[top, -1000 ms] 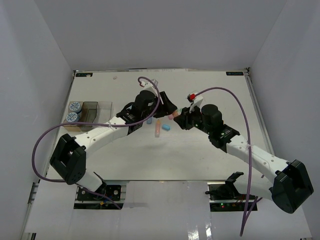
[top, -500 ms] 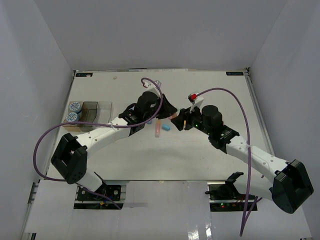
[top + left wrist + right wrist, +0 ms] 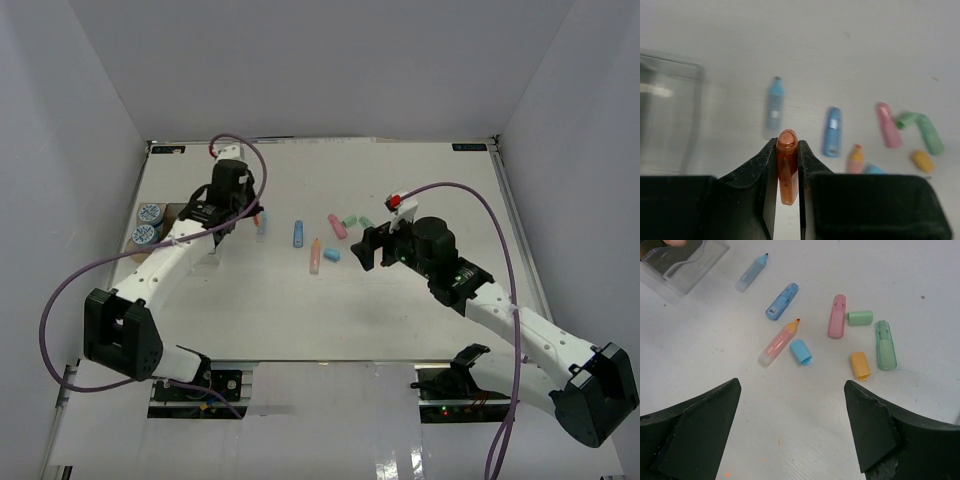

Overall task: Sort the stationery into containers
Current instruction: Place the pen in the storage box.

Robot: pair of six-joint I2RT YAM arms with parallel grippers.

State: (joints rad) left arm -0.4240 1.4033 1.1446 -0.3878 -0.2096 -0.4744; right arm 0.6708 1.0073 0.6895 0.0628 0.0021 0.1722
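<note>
The left arm hid most of the bin row in the top view, and the clear bin (image 3: 670, 120) looked blurred and cut off at the left wrist. The left gripper (image 3: 787, 145) was clamped on an orange piece (image 3: 787, 172) near that bin. The right gripper (image 3: 791, 390) hung wide apart, holding nothing, over the loose pastel pieces (image 3: 778, 342) on the table (image 3: 715, 405).

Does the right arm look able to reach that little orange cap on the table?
Probably yes: the right hand is open above the table, nothing covers the orange cap, though the green piece lies close beside it.
</note>
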